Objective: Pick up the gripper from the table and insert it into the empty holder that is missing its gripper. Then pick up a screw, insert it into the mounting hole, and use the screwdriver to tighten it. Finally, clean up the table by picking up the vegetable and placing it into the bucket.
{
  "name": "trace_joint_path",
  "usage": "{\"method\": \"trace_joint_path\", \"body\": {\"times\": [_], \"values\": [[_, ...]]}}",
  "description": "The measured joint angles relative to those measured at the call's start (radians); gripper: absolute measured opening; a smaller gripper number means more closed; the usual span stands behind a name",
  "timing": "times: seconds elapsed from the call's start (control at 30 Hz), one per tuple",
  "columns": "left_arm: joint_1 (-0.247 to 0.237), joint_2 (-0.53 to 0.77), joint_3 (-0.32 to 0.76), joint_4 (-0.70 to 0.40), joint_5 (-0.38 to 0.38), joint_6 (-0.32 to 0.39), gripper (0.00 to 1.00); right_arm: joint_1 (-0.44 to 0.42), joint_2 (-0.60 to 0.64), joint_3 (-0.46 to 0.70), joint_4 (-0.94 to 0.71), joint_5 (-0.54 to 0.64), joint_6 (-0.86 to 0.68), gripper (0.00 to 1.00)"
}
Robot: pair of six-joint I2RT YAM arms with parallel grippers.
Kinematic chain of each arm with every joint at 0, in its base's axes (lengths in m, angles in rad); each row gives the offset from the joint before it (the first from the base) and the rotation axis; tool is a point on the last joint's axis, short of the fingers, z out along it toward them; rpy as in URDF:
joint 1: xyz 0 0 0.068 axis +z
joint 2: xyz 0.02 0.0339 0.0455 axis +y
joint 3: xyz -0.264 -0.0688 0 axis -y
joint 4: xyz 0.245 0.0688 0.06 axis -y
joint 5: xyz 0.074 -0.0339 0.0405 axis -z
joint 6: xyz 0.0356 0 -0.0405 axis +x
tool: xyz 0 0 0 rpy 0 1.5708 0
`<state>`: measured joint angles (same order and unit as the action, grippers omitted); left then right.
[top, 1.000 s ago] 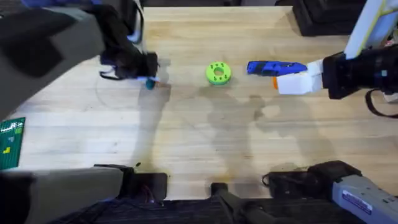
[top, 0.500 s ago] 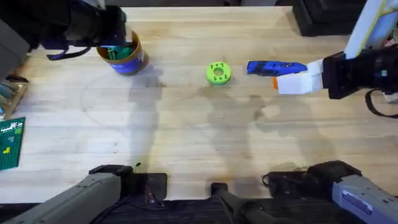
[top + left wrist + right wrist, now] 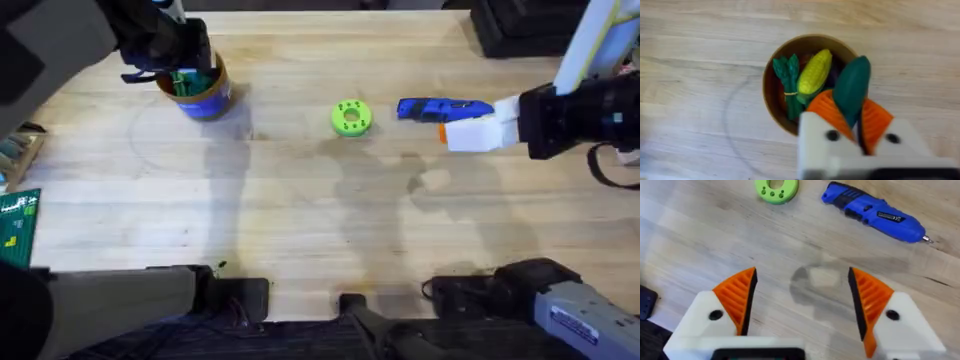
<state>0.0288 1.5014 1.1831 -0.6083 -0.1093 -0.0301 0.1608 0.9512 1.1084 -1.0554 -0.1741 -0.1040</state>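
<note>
My left gripper is shut on the vegetable, dark green and smooth, which stands between the orange pads. It hangs over the edge of the bucket, which holds toy asparagus and a corn cob. In the overhead view the left gripper is over the tan and blue bucket at the far left. The blue screwdriver lies at the right, beside the white holder, whose tip carries the orange gripper. My right gripper is open above bare wood, short of the screwdriver. The screw is out of view.
A lime-green round disc lies in the middle of the table, also seen as the disc ahead of the right gripper. A green board sits at the table's left edge. Dark equipment stands at the back right.
The left arm has swung back and to the left, uncovering the bucket, and now holds the vegetable over it. The holder, screwdriver and disc have not moved.
</note>
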Motion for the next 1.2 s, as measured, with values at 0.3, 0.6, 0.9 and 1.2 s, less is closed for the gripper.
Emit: {"method": "trace_joint_path", "body": {"times": [0.3,0.6,0.9,1.2], "values": [[0.000,0.015,0.000,-0.003,0.000,0.003,0.984,0.000,0.000,0.000,0.000,0.000,0.000,0.990],[0.000,-0.082,0.000,-0.147,0.013,0.003,0.986,0.000,0.000,0.000,0.000,0.000,0.000,0.990],[0.000,-0.342,0.000,-0.417,0.122,0.003,0.986,0.000,0.000,0.000,0.000,0.000,0.000,0.990],[-0.098,-0.478,-0.053,-0.501,0.210,0.004,0.985,0.000,0.000,0.000,0.001,0.000,0.000,0.990]]}}
